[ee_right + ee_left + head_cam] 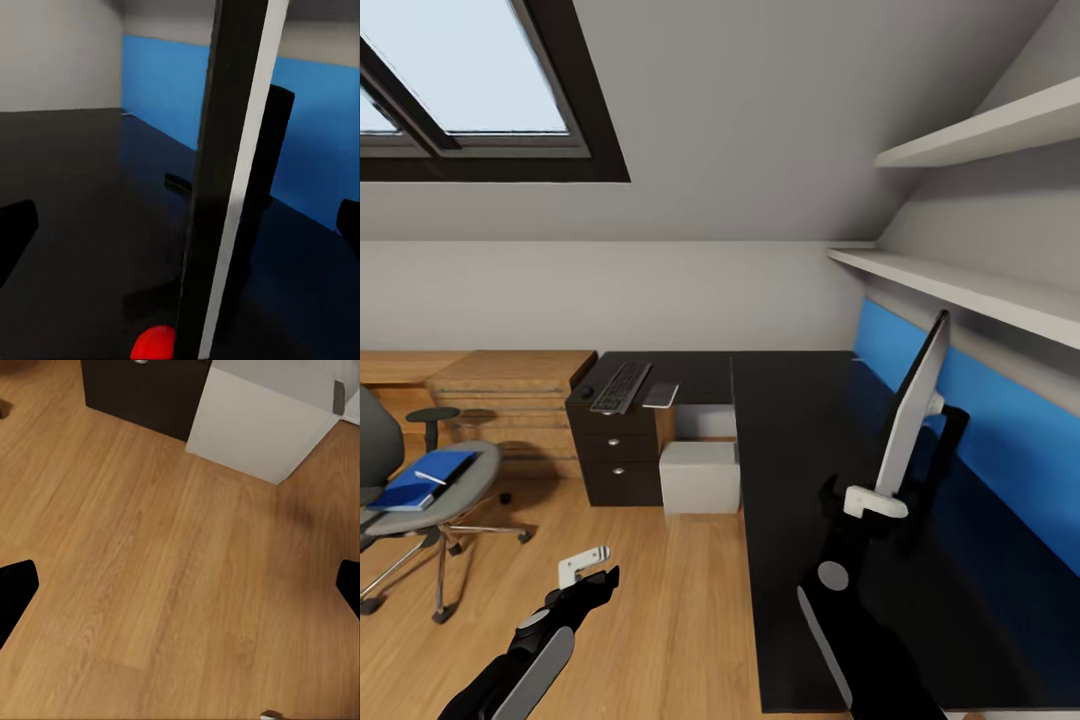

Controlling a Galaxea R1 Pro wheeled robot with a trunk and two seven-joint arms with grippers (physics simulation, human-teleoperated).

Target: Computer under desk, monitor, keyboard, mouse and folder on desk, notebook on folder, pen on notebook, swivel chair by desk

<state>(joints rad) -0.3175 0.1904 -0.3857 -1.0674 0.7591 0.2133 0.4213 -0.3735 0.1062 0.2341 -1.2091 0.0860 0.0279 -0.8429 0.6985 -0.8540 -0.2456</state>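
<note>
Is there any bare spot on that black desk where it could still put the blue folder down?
Plenty. The desk is bare along its long black stretch between the monitor and the front edge. The far end is crowded: the keyboard and notebook lie together above the drawers. The folder is on the swivel chair.

Monitor (913, 415) tilted on black surface (800, 480), right tool (875, 500) at its lower edge; keyboard (621, 386) far end; folder (425, 477) on swivel chair (420, 500)
</note>
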